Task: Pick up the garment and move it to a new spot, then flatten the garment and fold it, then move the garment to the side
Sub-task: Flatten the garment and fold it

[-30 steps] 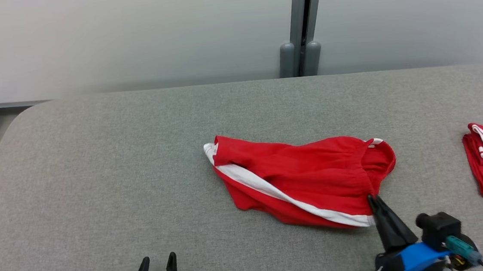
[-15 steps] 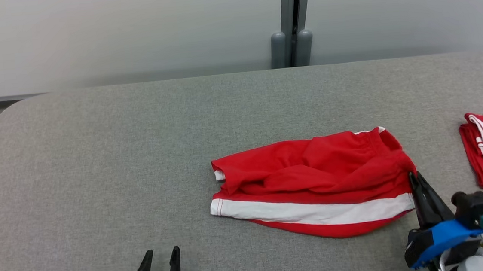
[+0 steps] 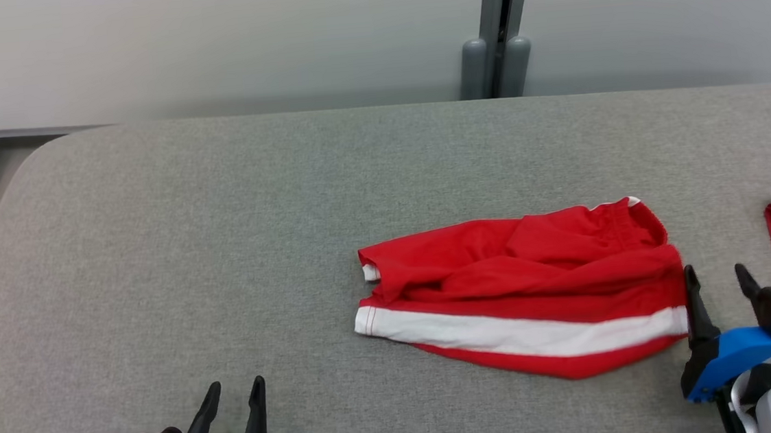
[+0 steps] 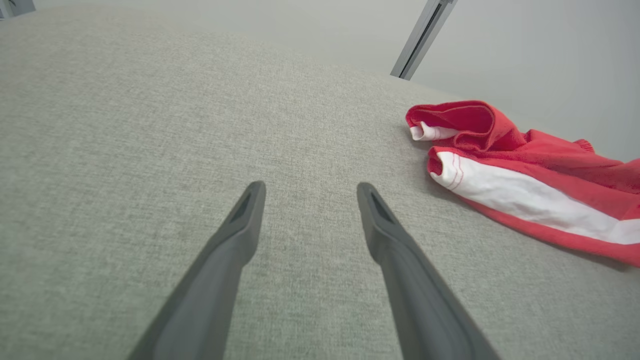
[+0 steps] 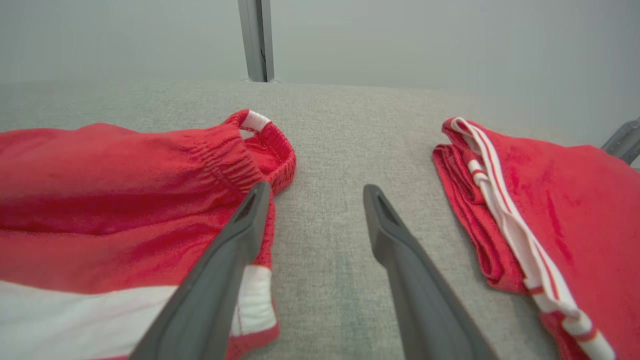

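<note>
You get bright, even, diffuse light in all three views, seemingly from above, and the grey table [image 3: 189, 259] reads flat and matte. Shadows are weak: a thin dark line runs under the near edge of the garment [image 3: 522, 288], clearer in the left wrist view. Both wrist views bow at the edges, curving the table's far rim. The left gripper [image 4: 307, 189] and right gripper [image 5: 315, 189] go soft toward the bottom edge, and the wall [image 3: 207, 45] looks hazy.
</note>
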